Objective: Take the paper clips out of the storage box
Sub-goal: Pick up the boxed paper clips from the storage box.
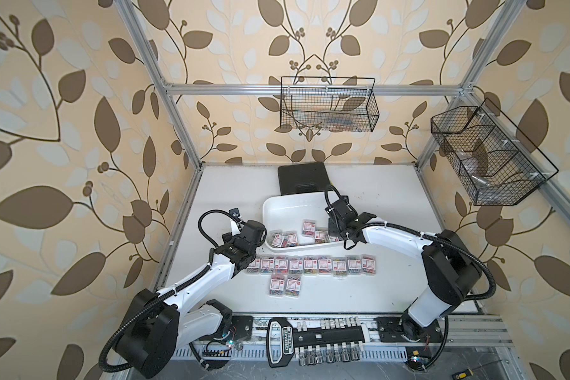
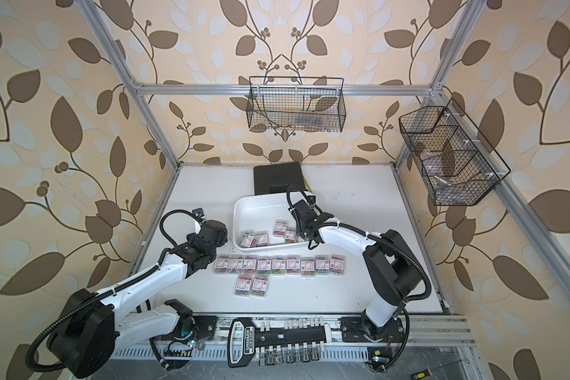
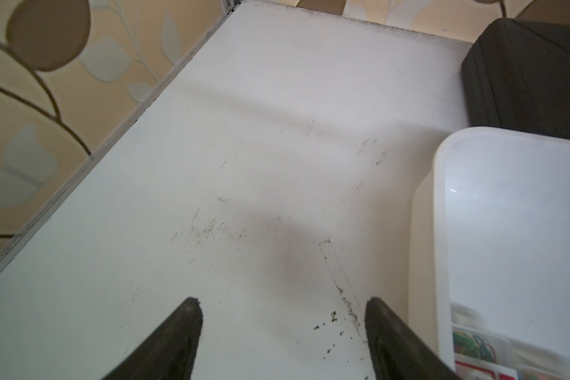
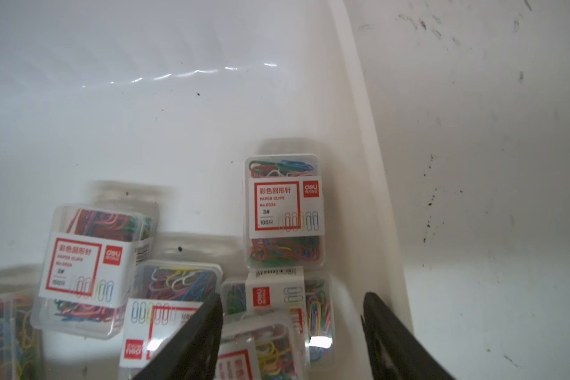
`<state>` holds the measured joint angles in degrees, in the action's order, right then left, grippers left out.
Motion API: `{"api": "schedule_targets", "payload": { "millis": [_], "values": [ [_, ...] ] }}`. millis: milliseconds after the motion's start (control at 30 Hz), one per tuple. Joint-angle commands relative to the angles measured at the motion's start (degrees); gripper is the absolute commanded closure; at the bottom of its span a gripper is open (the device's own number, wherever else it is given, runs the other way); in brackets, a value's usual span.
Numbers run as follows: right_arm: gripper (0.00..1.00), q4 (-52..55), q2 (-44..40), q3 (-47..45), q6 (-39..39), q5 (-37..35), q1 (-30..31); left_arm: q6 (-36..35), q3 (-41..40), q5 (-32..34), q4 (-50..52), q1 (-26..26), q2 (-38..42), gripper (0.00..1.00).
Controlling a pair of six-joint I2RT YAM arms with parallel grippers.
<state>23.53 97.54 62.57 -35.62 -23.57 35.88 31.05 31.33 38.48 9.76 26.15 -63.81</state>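
The white storage box [image 1: 287, 207] lies mid-table and still holds several clear boxes of paper clips [image 1: 308, 227] along its near side. More paper clips [image 1: 310, 265] form a row on the table in front of it, with two more [image 1: 285, 286] nearer still. My right gripper [image 4: 292, 296] reaches down into the near right corner of the storage box [image 4: 359, 164]. It is open, its fingers either side of a labelled box [image 4: 277, 306], one finger close to the wall. My left gripper [image 3: 282, 301] hangs open and empty over bare table, just left of the storage box [image 3: 507, 214].
A black hard case [image 1: 303, 179] stands behind the storage box. Two black wire baskets hang on the frame, one at the back [image 1: 328, 103] and one on the right [image 1: 487, 154]. A socket rail [image 1: 310, 342] lies along the front edge.
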Motion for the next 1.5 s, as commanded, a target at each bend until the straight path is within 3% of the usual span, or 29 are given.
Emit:
{"api": "schedule_targets", "payload": {
  "millis": [0,167,567,800,1167,1467],
  "values": [
    [0.31,0.88,2.78,3.63,1.60,1.67,-1.12,-0.17,1.29,0.63,-0.31,-0.58,1.23,0.19],
    [0.30,1.81,7.36,7.39,1.51,5.19,-3.82,0.05,1.30,0.81,-0.34,-0.58,1.06,0.18],
    [0.28,4.11,15.53,12.72,1.00,4.33,-5.64,0.24,0.92,0.99,-0.58,-0.58,1.50,0.18],
    [0.31,4.24,18.60,15.02,0.77,4.68,-5.77,0.24,1.10,0.98,-0.49,-0.60,1.23,0.18],
    [0.41,6.63,15.09,18.80,0.99,2.12,-5.56,0.37,1.29,1.16,-0.53,-0.58,0.88,0.18],
    [0.45,9.96,4.82,18.12,0.70,-2.03,-4.08,0.43,0.74,1.34,-0.88,-0.64,1.58,0.17]
  ]
}}
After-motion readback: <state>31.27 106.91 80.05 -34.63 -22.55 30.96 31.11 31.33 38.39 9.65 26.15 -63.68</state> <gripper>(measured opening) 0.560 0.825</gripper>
